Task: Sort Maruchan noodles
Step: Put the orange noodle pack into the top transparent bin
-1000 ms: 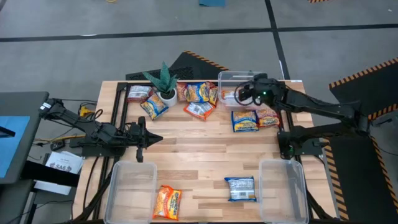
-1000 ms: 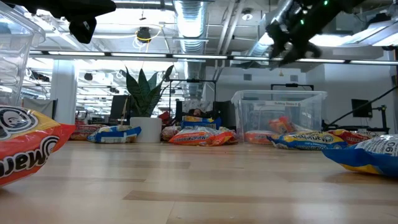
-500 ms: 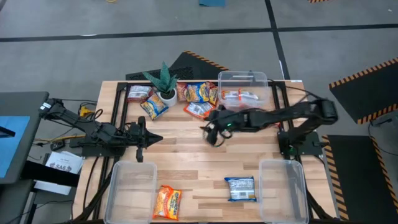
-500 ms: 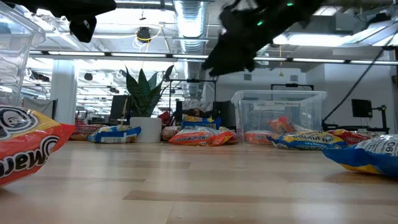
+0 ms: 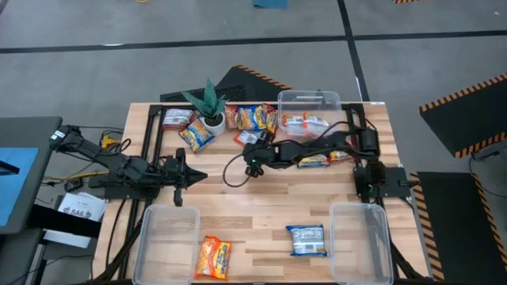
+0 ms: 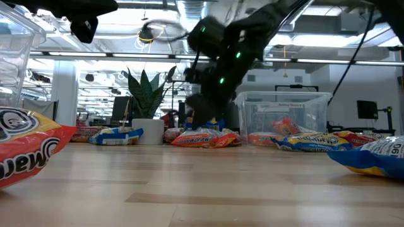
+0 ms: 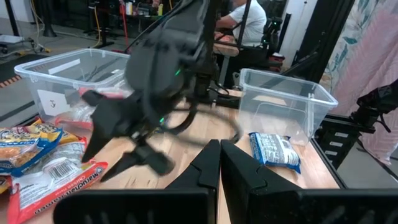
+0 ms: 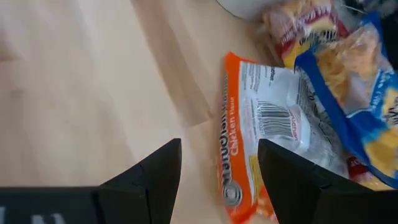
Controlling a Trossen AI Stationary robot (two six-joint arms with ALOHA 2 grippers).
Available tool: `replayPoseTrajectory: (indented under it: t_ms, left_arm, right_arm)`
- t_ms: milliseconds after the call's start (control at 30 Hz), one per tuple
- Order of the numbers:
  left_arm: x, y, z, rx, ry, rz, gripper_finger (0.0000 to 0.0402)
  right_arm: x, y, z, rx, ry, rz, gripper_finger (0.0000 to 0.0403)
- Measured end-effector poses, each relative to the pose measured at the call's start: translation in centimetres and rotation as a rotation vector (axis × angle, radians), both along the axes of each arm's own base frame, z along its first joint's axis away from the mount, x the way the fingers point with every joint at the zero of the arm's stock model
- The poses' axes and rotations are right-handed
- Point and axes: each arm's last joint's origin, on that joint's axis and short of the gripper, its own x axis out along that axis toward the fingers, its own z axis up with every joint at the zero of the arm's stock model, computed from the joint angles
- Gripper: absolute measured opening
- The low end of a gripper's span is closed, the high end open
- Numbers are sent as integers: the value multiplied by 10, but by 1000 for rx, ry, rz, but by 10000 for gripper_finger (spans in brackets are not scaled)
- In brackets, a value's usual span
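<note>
Maruchan noodle packets lie in a pile along the far edge, around a potted plant. Among them is an orange chicken packet, flat on the wood. My right gripper hangs open just above that packet's near edge, slanting down; it touches nothing and also shows in the high view. Red-white packets sit in the far clear bin. An orange packet and a blue one lie near the front edge. My left gripper waits shut at the left, held level.
Two clear bins stand at the front, one on the left and one on the right. More packets lie partly under my right arm. Open wood stretches across the table's middle. A person sits in the room beyond.
My right gripper has swept from above the far bin toward the table's left and down, rolling as it went. It now hangs low over the orange packet in the pile, still open. No packet has moved.
</note>
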Motion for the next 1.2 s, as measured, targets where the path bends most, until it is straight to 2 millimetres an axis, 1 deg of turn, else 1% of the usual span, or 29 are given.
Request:
replayPoseTrajectory:
  t_ms: [100,200,400,467,533,567,633,667,700,800,900,1033,1200]
  left_arm:
    - [0,0,0,0,0,0,0]
    - [0,0,0,1,1,0,0]
    - [0,0,0,2,4,2,0]
    - [0,0,0,2,4,4,0]
    - [0,0,0,-1,3,4,0]
    - [0,0,0,-7,3,5,0]
    - [0,0,-1,-6,4,4,0]
    - [0,0,0,-6,3,4,0]
    - [0,0,-1,-6,4,4,0]
    - [0,0,0,0,4,5,0]
    - [0,0,0,0,1,6,0]
    - [0,0,0,0,0,18,0]
    - [0,1,-1,-11,9,18,0]
  right_arm:
    - [3,-10,-15,-81,55,-81,234]
    - [3,-16,-23,-158,93,-141,234]
    - [3,-20,-32,-143,125,-135,232]
    - [2,-19,-32,-130,120,-142,219]
    - [1,-19,-33,-113,118,-155,182]
    - [1,-19,-33,-106,115,-161,152]
    - [0,-14,-30,-87,118,-152,71]
    - [0,-10,-28,-76,113,-134,37]
    - [1,-6,-24,-62,100,-111,22]
    - [2,12,-8,-24,60,-45,11]
    - [0,28,19,2,-12,15,7]
    - [-7,45,58,-14,-115,58,6]
    - [-25,61,104,-96,-203,63,6]
